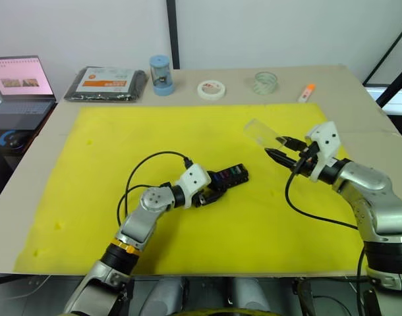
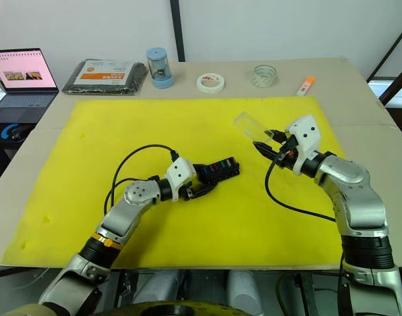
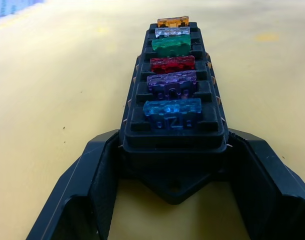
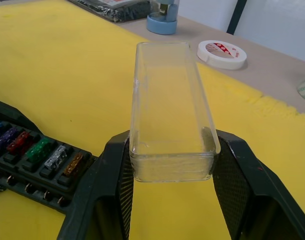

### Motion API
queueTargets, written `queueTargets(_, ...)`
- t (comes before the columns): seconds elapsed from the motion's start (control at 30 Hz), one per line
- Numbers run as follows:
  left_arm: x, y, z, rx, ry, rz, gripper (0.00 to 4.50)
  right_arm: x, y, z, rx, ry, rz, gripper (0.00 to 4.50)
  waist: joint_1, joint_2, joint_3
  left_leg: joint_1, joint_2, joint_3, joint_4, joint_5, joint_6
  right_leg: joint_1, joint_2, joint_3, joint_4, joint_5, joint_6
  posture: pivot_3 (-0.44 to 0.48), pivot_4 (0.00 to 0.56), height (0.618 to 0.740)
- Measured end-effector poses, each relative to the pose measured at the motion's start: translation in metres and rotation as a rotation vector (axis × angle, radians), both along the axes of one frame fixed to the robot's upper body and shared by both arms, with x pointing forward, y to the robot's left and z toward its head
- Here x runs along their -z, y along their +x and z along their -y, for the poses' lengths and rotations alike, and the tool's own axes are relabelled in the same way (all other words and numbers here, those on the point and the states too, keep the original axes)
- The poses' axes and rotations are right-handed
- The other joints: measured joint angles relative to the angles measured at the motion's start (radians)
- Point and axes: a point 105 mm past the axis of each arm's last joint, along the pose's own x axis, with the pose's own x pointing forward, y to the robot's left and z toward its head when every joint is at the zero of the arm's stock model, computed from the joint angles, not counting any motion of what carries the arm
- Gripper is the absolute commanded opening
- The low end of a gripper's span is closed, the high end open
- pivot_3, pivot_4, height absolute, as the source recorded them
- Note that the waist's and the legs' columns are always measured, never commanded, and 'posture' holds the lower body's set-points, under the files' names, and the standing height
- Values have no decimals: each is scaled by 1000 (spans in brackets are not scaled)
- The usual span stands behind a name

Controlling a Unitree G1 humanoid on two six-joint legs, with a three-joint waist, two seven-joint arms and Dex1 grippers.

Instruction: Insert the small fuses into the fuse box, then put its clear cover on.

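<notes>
- The fuse box (image 3: 173,112) lies on the yellow mat (image 1: 207,210), near its middle, gripped at one end between the two fingers of the left gripper (image 3: 172,200).
- Six fuses (image 3: 172,64) sit in a single row of slots in the box: blue closest to the left gripper, then purple, red, green, clear grey and orange at the far end.
- The right gripper (image 4: 172,200) holds the clear cover (image 4: 171,107) by one short end, its fingers pressed against the cover's two long sides.
- In the head views the cover (image 1: 265,134) is raised above the mat, tilted, to the right of the fuse box and apart from it.
- Along the back of the table (image 1: 359,105), beyond the mat, are a black packet with an orange label (image 1: 105,83), a blue canister (image 1: 161,74), a white tape roll (image 1: 211,89), a clear tape roll (image 1: 265,82) and a small orange-tipped tube (image 1: 306,93).
- A laptop (image 1: 20,84) stands open off the table's left side.
</notes>
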Motion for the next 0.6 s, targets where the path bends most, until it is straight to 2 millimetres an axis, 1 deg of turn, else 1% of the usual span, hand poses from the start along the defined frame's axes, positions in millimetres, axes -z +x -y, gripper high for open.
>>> queueTargets(0.07,-1,-4,-10,75,28,0,2754,-1,-2,-4,-28,-2,-2,1865,-3,0,0,-1,1,0,0,0,0,-1,1,0,0,0,0,0,150,740)
queueTargets(0.1,-1,-8,-19,131,48,-3,2754,-3,-5,-10,-71,-9,-5,1865,-7,1,0,-1,1,0,-1,0,0,-2,1,0,0,0,0,0,150,740)
queueTargets(0.17,-2,-18,-43,247,87,-24,2754,-9,-16,-29,-210,-32,-18,1865,-17,2,1,-1,2,0,-1,0,0,-2,1,0,0,0,0,0,150,740)
queueTargets(0.23,-1,-22,-53,307,97,-41,2754,-18,-23,-43,-308,-53,-2,1865,-17,2,1,-1,2,0,-1,0,0,-1,1,0,-1,0,0,0,150,740)
queueTargets(0.3,0,-24,-54,349,96,-44,2754,-24,-26,-50,-361,-71,17,1865,-10,1,1,-2,0,-1,0,0,0,0,0,-1,-1,0,0,0,150,740)
queueTargets(0.33,0,-23,-53,365,97,-37,2754,-24,-28,-52,-390,-79,10,1865,-3,0,1,-2,0,-1,0,0,1,0,0,-1,-2,0,0,0,150,740)
queueTargets(0.4,0,-21,-54,380,99,-19,2754,-18,-39,-59,-480,-118,-27,1865,4,0,1,-2,0,-1,0,-1,1,-1,-1,-1,-2,0,0,0,150,740)
queueTargets(0.47,3,-19,-53,380,91,-4,2754,-7,-52,-65,-579,-171,-66,1865,6,0,1,-3,0,-1,0,-1,1,-1,-1,-1,-3,0,0,0,150,740)
queueTargets(0.6,4,-19,-53,367,83,8,2754,5,-67,-74,-674,-195,-112,1865,5,0,1,-2,0,-1,1,-1,1,0,-1,-1,-2,0,0,0,150,740)
